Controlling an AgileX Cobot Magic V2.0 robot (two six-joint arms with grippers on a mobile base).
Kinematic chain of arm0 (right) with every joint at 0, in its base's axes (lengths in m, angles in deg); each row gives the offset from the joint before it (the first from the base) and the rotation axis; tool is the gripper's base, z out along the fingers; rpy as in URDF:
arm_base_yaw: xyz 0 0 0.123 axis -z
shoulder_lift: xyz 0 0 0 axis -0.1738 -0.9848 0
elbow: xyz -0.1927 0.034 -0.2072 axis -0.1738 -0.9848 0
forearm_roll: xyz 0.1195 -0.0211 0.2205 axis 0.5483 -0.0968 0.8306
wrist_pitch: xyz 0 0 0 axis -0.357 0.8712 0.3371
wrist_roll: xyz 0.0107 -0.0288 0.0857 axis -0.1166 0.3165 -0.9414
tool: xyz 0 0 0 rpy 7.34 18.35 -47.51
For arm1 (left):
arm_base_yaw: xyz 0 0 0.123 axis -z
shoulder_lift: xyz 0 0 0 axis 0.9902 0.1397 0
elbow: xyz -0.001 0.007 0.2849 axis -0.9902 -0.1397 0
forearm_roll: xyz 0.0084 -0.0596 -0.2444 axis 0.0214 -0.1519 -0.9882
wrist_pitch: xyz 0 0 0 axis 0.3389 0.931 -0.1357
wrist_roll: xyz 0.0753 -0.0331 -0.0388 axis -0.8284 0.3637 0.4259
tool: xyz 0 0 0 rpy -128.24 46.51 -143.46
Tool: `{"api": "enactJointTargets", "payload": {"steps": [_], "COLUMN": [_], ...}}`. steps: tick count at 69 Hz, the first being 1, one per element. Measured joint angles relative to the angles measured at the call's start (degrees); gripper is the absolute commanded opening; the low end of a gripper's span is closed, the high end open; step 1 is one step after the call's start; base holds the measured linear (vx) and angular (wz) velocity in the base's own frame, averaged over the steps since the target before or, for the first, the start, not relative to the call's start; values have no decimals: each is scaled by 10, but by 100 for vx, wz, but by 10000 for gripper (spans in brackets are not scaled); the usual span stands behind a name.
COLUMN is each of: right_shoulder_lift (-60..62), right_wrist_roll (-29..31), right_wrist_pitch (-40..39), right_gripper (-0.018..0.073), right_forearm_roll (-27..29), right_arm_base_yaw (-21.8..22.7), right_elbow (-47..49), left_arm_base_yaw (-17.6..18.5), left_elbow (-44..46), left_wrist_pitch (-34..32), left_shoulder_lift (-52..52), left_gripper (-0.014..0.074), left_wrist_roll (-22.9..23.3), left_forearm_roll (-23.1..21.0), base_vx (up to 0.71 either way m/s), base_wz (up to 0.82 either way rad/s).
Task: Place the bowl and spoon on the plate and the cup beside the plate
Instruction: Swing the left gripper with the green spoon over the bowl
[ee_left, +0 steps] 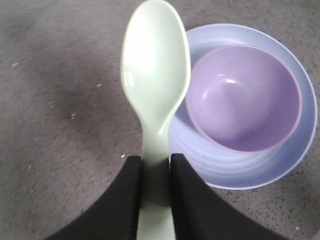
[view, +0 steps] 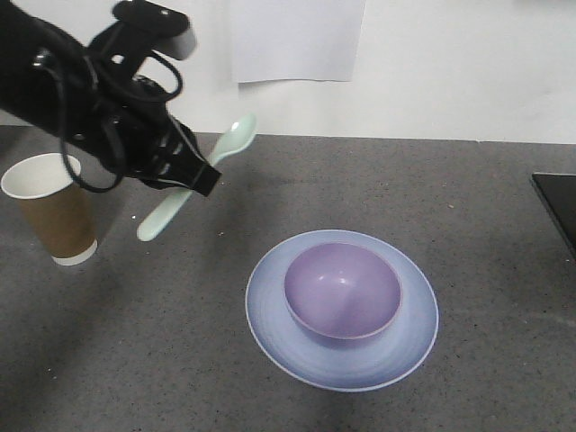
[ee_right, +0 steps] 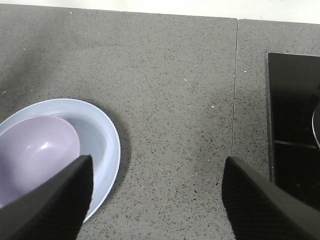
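The cup [view: 49, 207] stands at far left; just right of it my left gripper [view: 200, 180] hangs above the grey counter [view: 468, 234], clamped on the spoon [view: 236, 137] at mid-handle, long axis slanting head-up. The plate [view: 270, 328] holding the bowl [view: 342, 288] lies rightward and lower, nearest this arm I judge, while my right gripper [ee_right: 157, 170] gapes empty by the plate's right edge.

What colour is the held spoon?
The spoon is pale mint green, clearest in the left wrist view.
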Motion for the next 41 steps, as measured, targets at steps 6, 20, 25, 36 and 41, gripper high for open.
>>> {"api": "enactJointTargets", "payload": {"steps": [6,20,25,36,41], "right_shoulder_lift": [0,0,-2,-3,-3], "right_wrist_roll": [0,0,0,0,0], "right_wrist_pitch": [0,1,2,5,5], "right_gripper": [528,528,528,528,528], "right_forearm_roll": [0,0,0,0,0], "right_arm_base_yaw": [0,0,0,0,0], "right_elbow": [0,0,0,0,0], "left_arm_base_yaw": [23,69,83,113,123], "left_elbow": [47,109,111,111,111], "left_wrist_pitch": [30,45,45,45,45], "left_shoulder_lift": [42,119,135,166,176], "left_gripper": [-8,-8,-8,-8,-8], "left_wrist_roll": [-17,-41,-46,-53,-54], "left_forearm_roll": [3,4,4,9,11], "base_vx": [0,0,0,0,0], "base_wz": [0,0,0,0,0]}}
